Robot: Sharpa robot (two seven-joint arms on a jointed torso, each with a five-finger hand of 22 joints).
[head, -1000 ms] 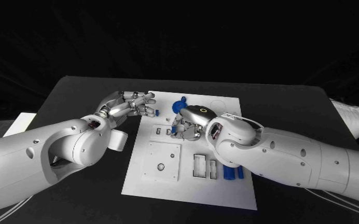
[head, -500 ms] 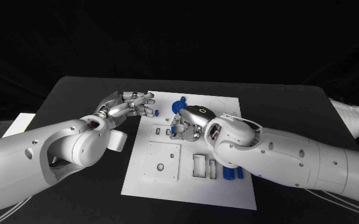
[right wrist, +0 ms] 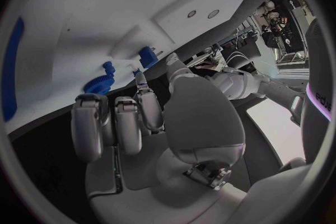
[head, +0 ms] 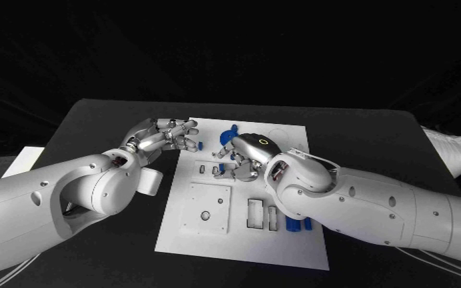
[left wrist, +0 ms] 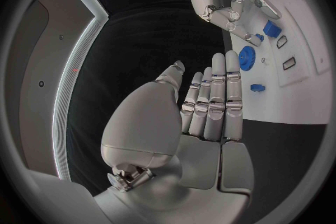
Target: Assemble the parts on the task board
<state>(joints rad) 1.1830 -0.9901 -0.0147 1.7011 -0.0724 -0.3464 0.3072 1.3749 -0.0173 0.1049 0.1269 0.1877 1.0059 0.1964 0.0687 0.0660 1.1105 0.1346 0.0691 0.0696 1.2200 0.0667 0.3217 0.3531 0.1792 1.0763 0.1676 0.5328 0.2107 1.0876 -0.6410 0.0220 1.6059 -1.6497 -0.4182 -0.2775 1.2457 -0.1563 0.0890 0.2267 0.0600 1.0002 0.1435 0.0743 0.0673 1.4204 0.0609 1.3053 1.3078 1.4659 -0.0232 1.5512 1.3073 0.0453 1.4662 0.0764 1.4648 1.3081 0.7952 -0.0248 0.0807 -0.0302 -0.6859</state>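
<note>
Black table (head: 106, 121) (white task board (head: 240, 241)).

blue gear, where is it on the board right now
In the head view the blue gear sits near the far edge of the task board, just beyond the right hand and to the right of the left hand.

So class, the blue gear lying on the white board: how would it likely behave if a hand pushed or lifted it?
The blue gear looks like rigid plastic, so probably stiff and light. Lying flat on the task board, it should slide rather than roll. Its toothed rim probably offers fingers some grip.
</note>
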